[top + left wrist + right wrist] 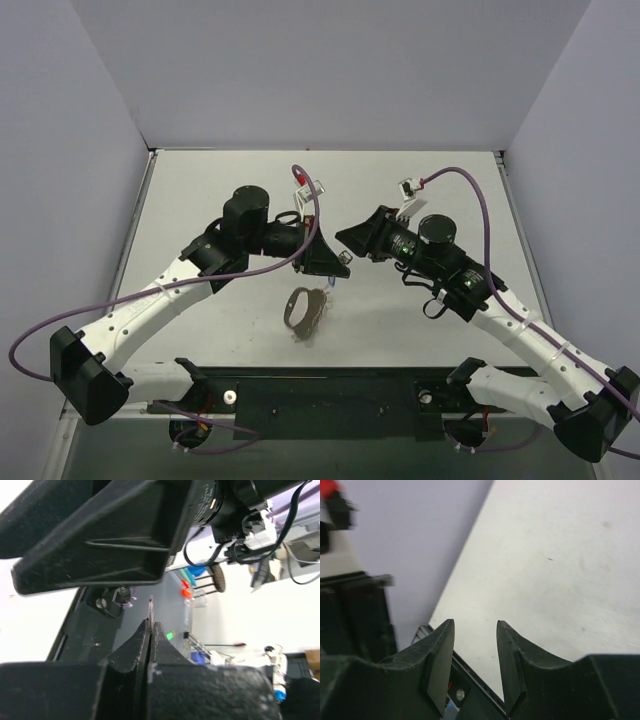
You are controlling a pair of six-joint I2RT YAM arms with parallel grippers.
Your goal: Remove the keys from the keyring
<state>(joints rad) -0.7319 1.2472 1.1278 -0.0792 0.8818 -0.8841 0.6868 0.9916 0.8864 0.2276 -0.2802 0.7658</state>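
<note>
Top external view, left arm: it rises from its base at the lower left with the elbow bent, and the forearm runs right to the table's middle, where the left gripper (333, 268) points right, nearly level
Top external view, right arm: it comes in from the lower right with the wrist turned left, so the right gripper (345, 243) sits just beside the left one, almost nose to nose
Keyring: the pale grey oval loop with a short silver link chain (302, 309) shows just below the 2 grippers, on the side of the arm bases, with a shadow under it on the light grey table (200, 200); I cannot tell whether it lies flat or dangles
Keys: too small in the overhead view to tell apart from the chain
Left wrist view, grip: the 2 black fingers (132, 647) are clenched together on a thin silver metal sliver (151, 605), seen edge-on and poking past the tips; I cannot tell whether it is a key or part of the ring
Left wrist view only: the right gripper's black wedge-shaped housing fills the upper frame, close above the pinched tips
Right wrist view, grip: released, with the 2 black fingers (440, 655) spread apart and only bare table between them
Right wrist view only: a lavender side wall (410, 540) meets the table edge beyond the fingers
</note>
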